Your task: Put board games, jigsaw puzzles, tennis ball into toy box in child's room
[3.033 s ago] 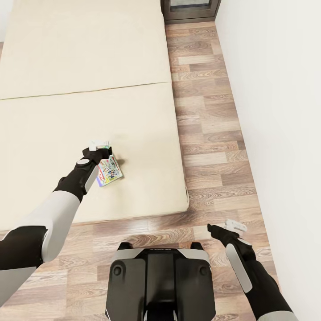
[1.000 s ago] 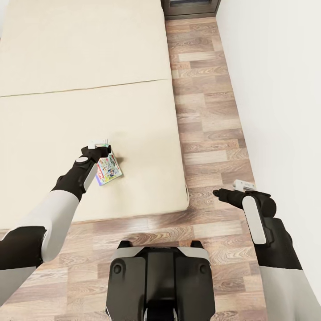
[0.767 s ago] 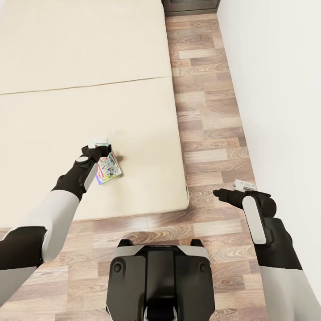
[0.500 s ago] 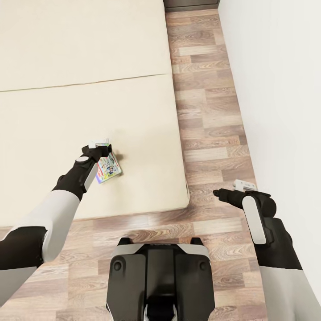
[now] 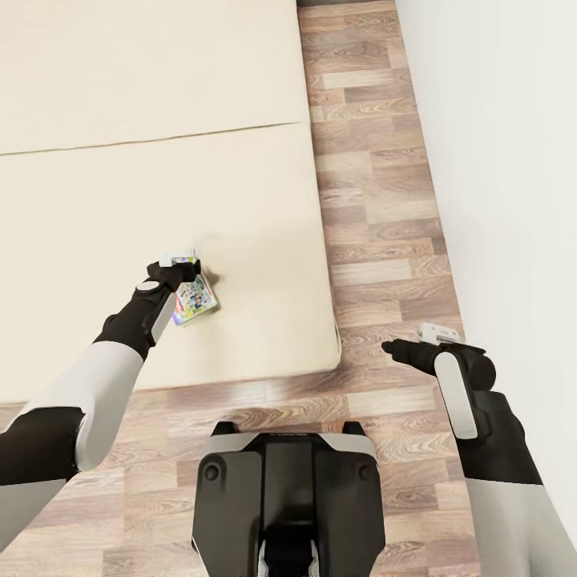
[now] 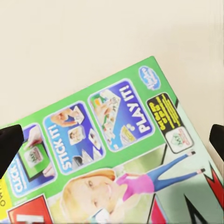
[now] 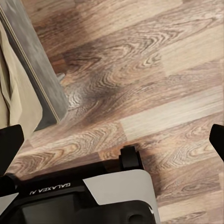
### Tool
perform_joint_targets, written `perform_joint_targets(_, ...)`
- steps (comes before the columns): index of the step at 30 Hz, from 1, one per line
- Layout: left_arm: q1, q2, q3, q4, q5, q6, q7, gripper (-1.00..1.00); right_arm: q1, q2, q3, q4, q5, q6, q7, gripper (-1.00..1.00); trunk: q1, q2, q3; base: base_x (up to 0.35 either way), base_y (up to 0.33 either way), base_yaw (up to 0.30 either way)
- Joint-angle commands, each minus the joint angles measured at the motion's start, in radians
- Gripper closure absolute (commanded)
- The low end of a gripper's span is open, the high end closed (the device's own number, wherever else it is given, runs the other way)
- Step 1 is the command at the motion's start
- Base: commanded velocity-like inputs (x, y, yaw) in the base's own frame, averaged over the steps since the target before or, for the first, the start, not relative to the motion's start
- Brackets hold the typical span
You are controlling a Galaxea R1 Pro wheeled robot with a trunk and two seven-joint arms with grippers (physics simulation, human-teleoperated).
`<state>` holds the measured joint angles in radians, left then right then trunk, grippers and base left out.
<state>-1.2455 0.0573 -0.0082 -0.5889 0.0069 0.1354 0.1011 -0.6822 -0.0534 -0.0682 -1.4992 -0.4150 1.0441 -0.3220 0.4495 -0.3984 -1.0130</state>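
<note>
One board game (image 5: 195, 296) lay mid-left near the bed (image 5: 264, 208) edge; left gripper (image 5: 178, 260) straddled it wide; right gripper (image 5: 405, 346) spread over bare floor (image 5: 377, 200).

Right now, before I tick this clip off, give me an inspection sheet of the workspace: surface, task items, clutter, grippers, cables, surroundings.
Surface: cream mattress of the bed, bare apart from one item; a seam runs across it.
Job's things: one board game, colourful box, lying on the mattress near its front right corner; the left wrist view shows its printed green face.
Clutter: nothing seen.
Grippers: left gripper at the game's far edge, fingertips at both sides of the box in the left wrist view; grip cannot be confirmed. Right gripper over the floor, holding nothing, fingers spread.
Cables: nothing seen.
Surroundings: wood-plank floor, white wall on the right, robot base at the bed's foot.
</note>
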Motion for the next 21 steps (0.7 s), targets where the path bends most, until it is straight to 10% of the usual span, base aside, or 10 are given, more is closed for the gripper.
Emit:
perform_joint_targets(1, 0.0, 0.0, -0.001, -0.002, 0.001, 0.006, 0.003, -1.0, 0.0, 0.0, 0.0, -0.001, -0.01, 0.003, -0.009, -1.0, 0.001, -0.002, -0.003, 0.0, 0.0, 0.0)
perform_joint_targets(21, -0.034, 0.005, -0.005, -0.018, 0.001, -0.004, 0.002, -1.0, 0.0, 0.003, 0.004, -0.001, -0.005, 0.003, -0.009, -1.0, 0.001, -0.002, -0.01, 0.0, 0.0, 0.0)
